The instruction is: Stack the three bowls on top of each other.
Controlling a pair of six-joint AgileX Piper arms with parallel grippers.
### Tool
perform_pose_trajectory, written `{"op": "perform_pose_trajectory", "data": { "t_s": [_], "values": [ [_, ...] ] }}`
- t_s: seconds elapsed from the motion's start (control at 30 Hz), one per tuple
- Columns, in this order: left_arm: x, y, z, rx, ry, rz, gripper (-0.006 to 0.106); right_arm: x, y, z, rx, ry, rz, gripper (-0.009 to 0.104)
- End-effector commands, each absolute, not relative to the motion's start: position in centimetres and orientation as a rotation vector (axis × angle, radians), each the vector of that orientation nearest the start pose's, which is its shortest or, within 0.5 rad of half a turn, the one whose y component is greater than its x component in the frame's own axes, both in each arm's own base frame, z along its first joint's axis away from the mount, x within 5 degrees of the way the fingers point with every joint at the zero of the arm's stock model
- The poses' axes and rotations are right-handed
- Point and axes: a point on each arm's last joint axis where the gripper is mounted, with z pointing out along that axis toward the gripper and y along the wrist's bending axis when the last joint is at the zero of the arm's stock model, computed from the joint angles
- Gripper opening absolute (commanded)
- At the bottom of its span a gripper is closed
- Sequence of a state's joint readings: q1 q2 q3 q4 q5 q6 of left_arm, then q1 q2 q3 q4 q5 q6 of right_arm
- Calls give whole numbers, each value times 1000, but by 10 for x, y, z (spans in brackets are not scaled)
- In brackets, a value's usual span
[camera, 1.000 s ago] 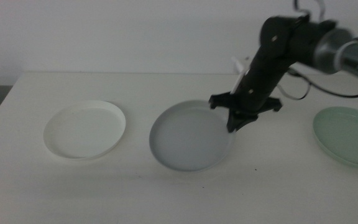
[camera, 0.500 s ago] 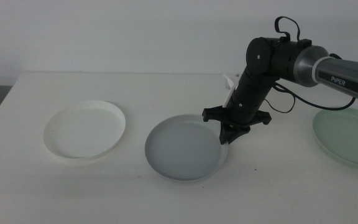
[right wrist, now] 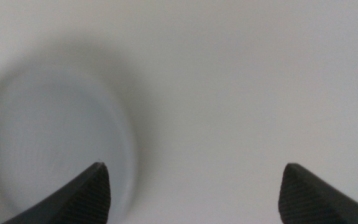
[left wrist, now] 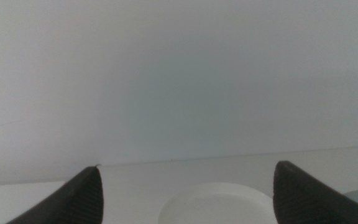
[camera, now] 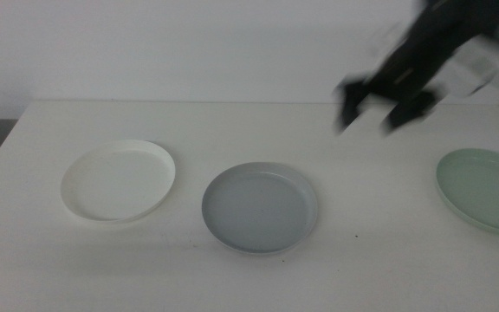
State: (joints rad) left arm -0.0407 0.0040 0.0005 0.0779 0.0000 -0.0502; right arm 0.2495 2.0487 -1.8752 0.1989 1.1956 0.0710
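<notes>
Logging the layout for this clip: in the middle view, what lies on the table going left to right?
Shallow round white bowl → shallow round grey bowl → shallow round pale mint green bowl. The blurred right pincer hangs above the table, between grey and green.

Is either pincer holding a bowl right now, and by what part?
Nothing is held. The right pincer is open above the table, apart from the grey round bowl; the left pincer is open too.

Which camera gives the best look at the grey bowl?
The middle view: the grey bowl sits whole and sharp on the table. The right wrist view shows it blurred and partly cut off; the left wrist view shows at most a sliver at the edge.
</notes>
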Motion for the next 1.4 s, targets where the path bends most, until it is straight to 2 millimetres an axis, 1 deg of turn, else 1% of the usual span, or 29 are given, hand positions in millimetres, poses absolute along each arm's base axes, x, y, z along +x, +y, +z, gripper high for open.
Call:
{"op": "perform_pose_trajectory", "data": {
  "t_s": [0.0,0.07,0.1,0.13,0.23,0.33,0.43,0.5,0.63,0.7,0.77,0.87,0.93,1.03,1.13,1.23,1.37],
  "values": [
    [56,-2,214,51,1468,-10,94,421,72,323,-86,2742,273,85],
    [56,-2,214,51,1468,-10,94,418,25,351,36,2658,235,85],
    [56,-2,214,51,1468,-10,94,415,1,361,103,2625,213,85],
    [56,-2,214,51,1468,-10,94,412,-23,368,162,2598,186,85],
    [56,-2,214,51,1468,-10,94,403,-81,374,315,2559,129,85],
    [56,-2,214,51,1468,-10,94,392,-124,372,452,2543,90,85],
    [56,-2,214,51,1468,-10,94,384,-147,372,529,2528,68,85],
    [56,-2,214,51,1468,-10,94,382,-154,372,543,2524,60,85],
    [56,-2,214,51,1468,-10,94,381,-154,370,534,2533,57,85],
    [56,-2,214,51,1468,-10,94,381,-154,365,540,2550,62,85],
    [56,-2,214,51,1468,-10,94,380,-154,354,535,2589,62,85],
    [56,-2,214,51,1468,-10,94,376,-156,330,545,2674,45,85],
    [56,-2,214,51,1468,-10,94,373,-155,311,557,2735,49,85],
    [56,-2,214,51,1468,-10,94,375,-156,282,549,2786,62,84],
    [56,-2,214,51,1468,-10,94,382,-159,251,546,2858,70,84],
    [56,-2,214,51,1468,-10,94,389,-160,228,496,2921,83,84],
    [56,-2,214,51,1468,-10,94,399,-157,199,443,2984,53,79]
  ]
}}
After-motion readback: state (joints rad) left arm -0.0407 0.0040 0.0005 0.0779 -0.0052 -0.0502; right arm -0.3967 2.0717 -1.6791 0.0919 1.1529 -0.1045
